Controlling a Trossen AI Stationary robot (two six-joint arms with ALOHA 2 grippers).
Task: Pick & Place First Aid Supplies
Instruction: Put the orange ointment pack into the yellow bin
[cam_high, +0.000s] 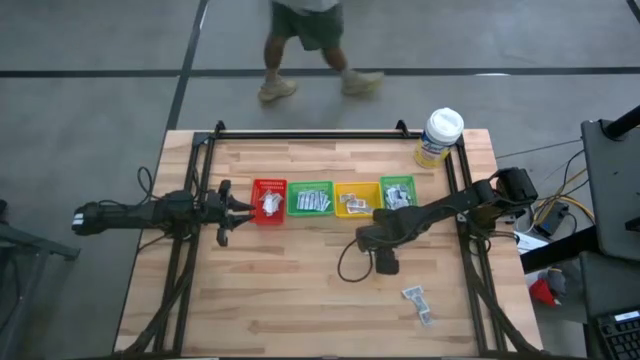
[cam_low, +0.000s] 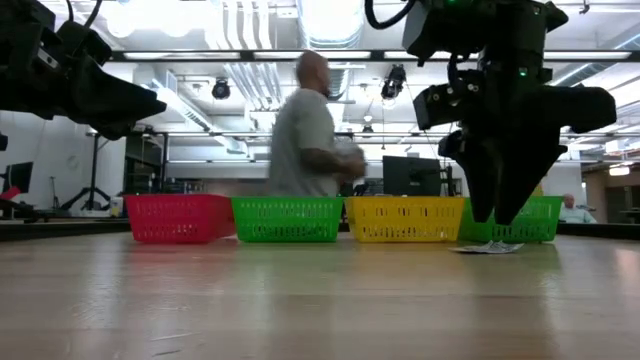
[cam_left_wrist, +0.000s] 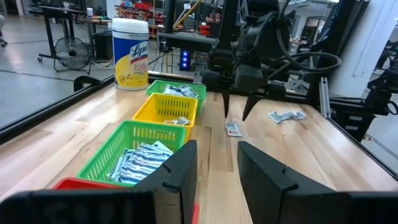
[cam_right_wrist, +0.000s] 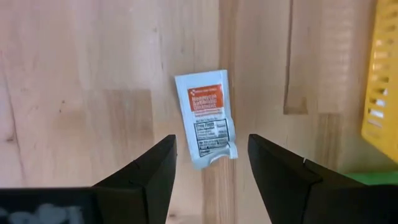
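My right gripper (cam_right_wrist: 208, 163) hangs just above the table with its fingers partly open and nothing between them. Directly under the gap lies a white-red sachet (cam_right_wrist: 206, 126), flat on the wooden table (cam_high: 300, 280), just in front of the yellow bin (cam_high: 351, 199), a little right of midway between the left and right edges.

I judge the sachet to be very light, thin and limp, with a slick wrapper that could skid away if one finger touches before the other. Its bottom corner curls up a little. I would straddle its narrow width, press down to the wood and pinch across the middle, so that it buckles up into my fingers.

Bare wood lies open all round it on the near side. A few more sachets (cam_high: 417, 303) lie well apart, toward the near right corner. Beyond it stands the row of bins: red bin (cam_high: 269, 200), green bin (cam_high: 311, 198), the yellow one, and a second green bin (cam_high: 397, 191), all already holding sachets. The yellow rim is close, so a lift should go straight up first.

My left gripper (cam_left_wrist: 214, 171) waits beside the red bin, partly open and, as far as I can see, empty. A wipes tub (cam_high: 439, 136) stands at the far right corner.
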